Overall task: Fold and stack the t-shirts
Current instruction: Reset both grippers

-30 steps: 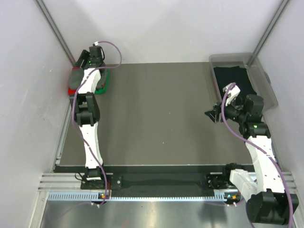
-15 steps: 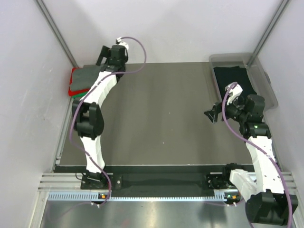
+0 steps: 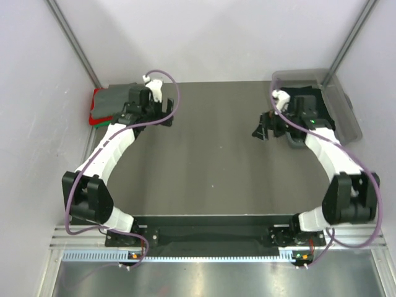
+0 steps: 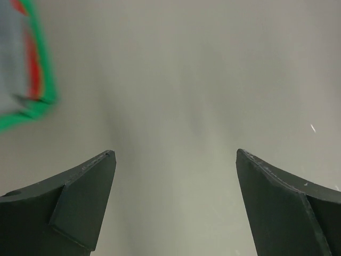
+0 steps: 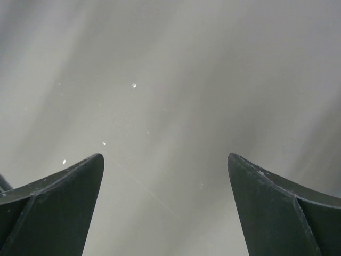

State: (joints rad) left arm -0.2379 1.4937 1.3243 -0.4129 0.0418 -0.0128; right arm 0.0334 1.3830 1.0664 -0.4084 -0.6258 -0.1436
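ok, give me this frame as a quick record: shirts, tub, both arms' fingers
stack: folded, dark grey t-shirt on top, red and green edges showing beneath; far-left corner of the table
black t-shirt: lies inside the clear tub at far right, partly hidden by the right arm
left fingers: open, holding nothing, over bare table just right of the stack
right fingers: open, holding nothing, over bare table just left of the tub
task status: three shirts stacked, black one not yet on the stack
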